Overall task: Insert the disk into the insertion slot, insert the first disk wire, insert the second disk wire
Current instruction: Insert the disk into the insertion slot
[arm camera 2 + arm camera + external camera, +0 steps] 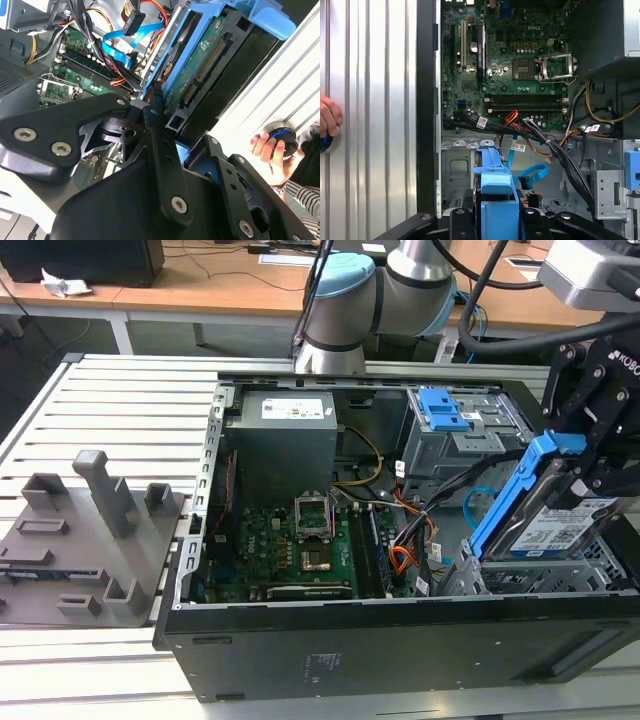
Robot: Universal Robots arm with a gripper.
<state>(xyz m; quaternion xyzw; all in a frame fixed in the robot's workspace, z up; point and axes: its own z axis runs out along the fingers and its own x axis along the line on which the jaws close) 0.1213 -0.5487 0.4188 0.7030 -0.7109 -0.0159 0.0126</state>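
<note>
As the fingers stand: the black gripper (578,452) has them pinched on the raised end of the disk's carrier. In the first wrist view the blue frame runs straight out from between them.
Disk: the flat silver-grey hard drive (556,528), with its white, blue-striped label and bright blue plastic frame, hangs tilted at the exterior view's right. Its low end is at the mouth of the cage and its high end is up in the grip. It is not seated.
Insertion slot: the low grey perforated sheet-metal cage (607,562) sits at the near corner of the open black computer case (400,650), right under the disk. I cannot tell whether the two touch.
Second disk wire: the thin flat light-blue cable (532,175) loops just beside the cage on the circuit-board side. Its small dark plug (134,22) looks loose.
Wire bundles: the orange, red and black strands (408,545) lie near the cage, between it and the green circuit board (300,540).
Doing it well: to my eye the tilt matters most. The drive wants to come level, with its blue rails square to the cage walls, before any push. The pinch should be kept firm and the travel slow, since a skewed frame would likely jam on the sheet metal. The blue loop must stay out from under the drive.
Bystander: a person's hand (270,152) rests on a round dark knob (280,137) by the slatted metal table (120,410), well apart from the case.
</note>
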